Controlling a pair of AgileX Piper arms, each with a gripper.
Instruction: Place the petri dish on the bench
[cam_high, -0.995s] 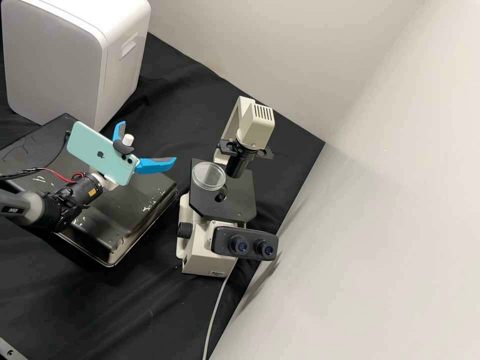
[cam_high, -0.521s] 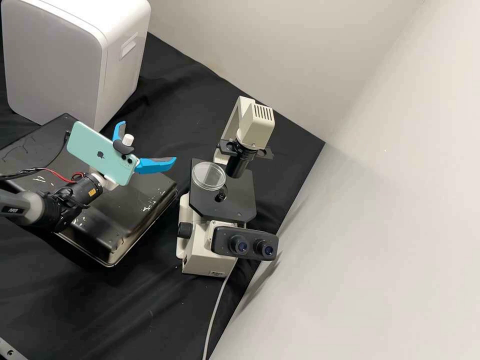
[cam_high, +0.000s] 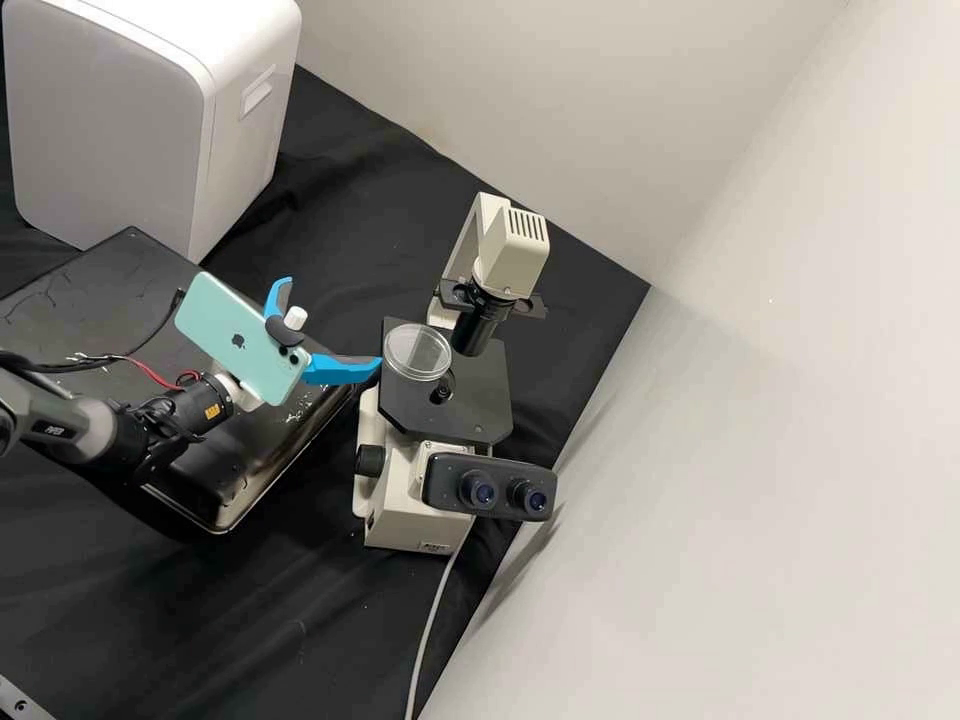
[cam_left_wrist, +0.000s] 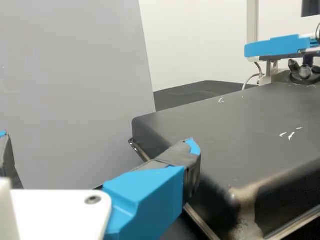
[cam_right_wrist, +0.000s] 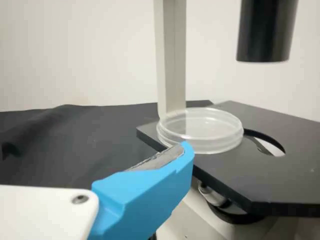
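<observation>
Pale walls close in a corner around a desk draped in black cloth. The clear, round petri dish sits flat on the black stage of a cream microscope, at the stage's corner towards the arm, not on the desk itself. In the right wrist view the petri dish lies beside the stage's opening, with a black cylinder hanging above and off to one side.

The right gripper is level with the dish, its two blue fingers spread wide apart and holding nothing. The lower finger has its tip just beside the dish's rim; whether it touches cannot be told. The upper finger curves up well clear of it. A mint-green phone is clamped on this arm's wrist.

Beneath that arm a scuffed, flat black case rests on the desk, and behind it stands a white appliance.

The left gripper is low beside the black case, fingers apart and empty, facing the appliance's flat side.
</observation>
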